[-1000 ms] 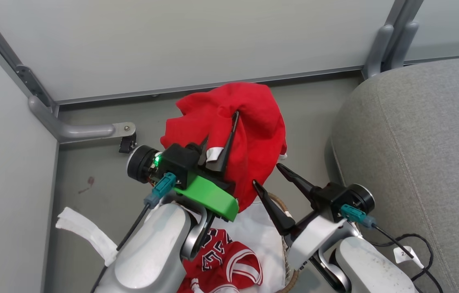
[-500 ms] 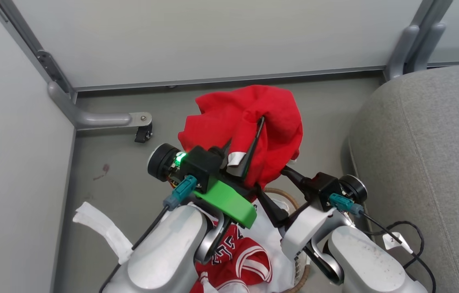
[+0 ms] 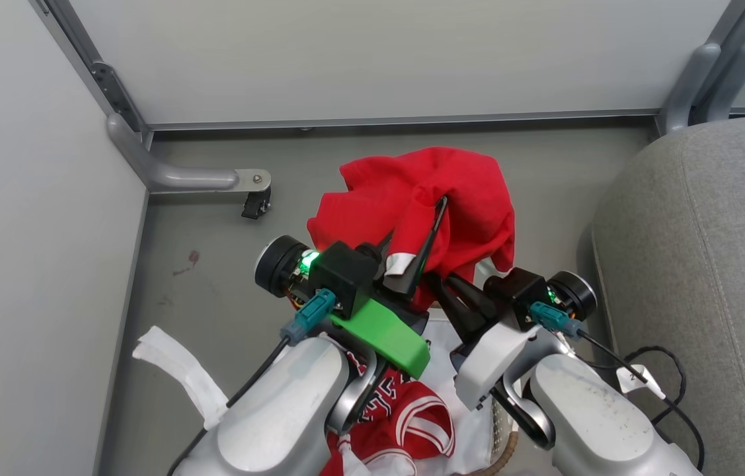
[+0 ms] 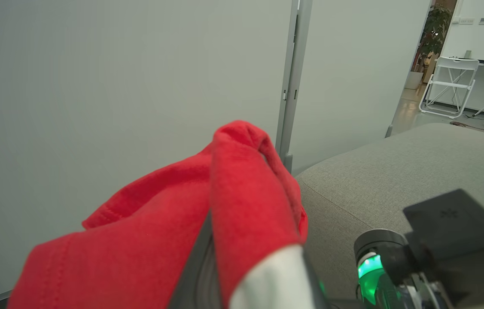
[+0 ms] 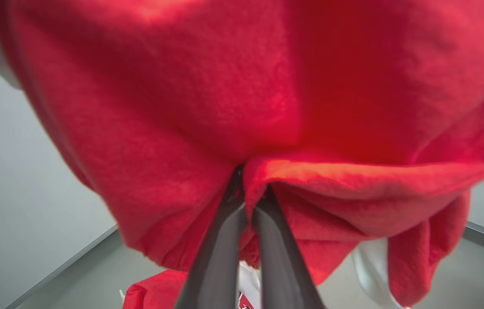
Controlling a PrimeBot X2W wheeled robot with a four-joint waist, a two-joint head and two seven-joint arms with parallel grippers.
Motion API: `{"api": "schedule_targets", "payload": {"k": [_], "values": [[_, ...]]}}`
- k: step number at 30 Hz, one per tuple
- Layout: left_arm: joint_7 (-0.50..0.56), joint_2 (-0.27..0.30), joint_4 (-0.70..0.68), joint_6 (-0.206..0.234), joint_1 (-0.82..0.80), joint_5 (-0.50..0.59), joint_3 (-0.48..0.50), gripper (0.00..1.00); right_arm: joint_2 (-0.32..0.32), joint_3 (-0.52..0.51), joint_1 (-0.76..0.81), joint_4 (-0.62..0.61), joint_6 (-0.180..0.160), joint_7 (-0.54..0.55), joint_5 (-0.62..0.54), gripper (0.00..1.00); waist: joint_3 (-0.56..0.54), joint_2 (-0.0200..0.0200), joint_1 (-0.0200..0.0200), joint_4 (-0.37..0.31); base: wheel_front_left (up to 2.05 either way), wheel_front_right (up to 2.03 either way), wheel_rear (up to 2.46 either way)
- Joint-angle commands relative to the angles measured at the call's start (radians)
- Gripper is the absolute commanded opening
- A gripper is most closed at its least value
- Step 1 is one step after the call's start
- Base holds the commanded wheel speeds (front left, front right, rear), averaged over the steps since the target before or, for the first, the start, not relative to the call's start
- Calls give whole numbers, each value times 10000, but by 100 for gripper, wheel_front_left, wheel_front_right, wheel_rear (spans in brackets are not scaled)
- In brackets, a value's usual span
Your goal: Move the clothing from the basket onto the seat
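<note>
Grey partition panels [image 3: 379,59] close off the corner behind the work, and a metal foot [image 3: 200,178] with a small black caster [image 3: 255,206] juts out over the floor [image 3: 213,277], where a strip of white cloth [image 3: 174,370] lies near the left forearm. The seat [image 3: 709,264] stands to the right, apart from the load, with a black cable [image 3: 669,390] and a paper tag [image 3: 636,380] trailing against its side. The red garment [image 3: 465,192] hangs bunched in the air between the two arms: the left gripper [image 3: 415,221] is clamped on a sleeve with a white cuff, and the right gripper [image 5: 248,201] has its fingers pressed together on a fold at the lower edge. Below, the basket [image 3: 504,449] is mostly covered by both forearms; a bit of woven rim, white liner [image 3: 441,337] and a lettered jersey [image 3: 412,423] peek out, cut off at the bottom edge. The right fingertips are buried in cloth in the head view
</note>
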Motion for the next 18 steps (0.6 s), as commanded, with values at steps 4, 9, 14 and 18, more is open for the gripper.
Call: {"api": "schedule_targets", "payload": {"k": [4,9,14,18], "values": [[-40,18,55,56,-138,-75,40,0,8,9,103,58,-10,-22,-61,0,-36,-1,0,-5,0,0,0],[-40,16,84,94,-70,-16,106,0,18,-15,199,22,-10,-22,-22,0,-87,-1,0,-85,0,0,0],[-40,16,242,7,-47,-86,85,93,19,-76,244,-43,-10,-22,8,0,-118,-1,0,-160,0,0,0],[-38,17,311,47,-7,-70,147,100,20,-63,295,-104,-10,-22,28,0,-153,-1,0,-222,0,0,0]]}}
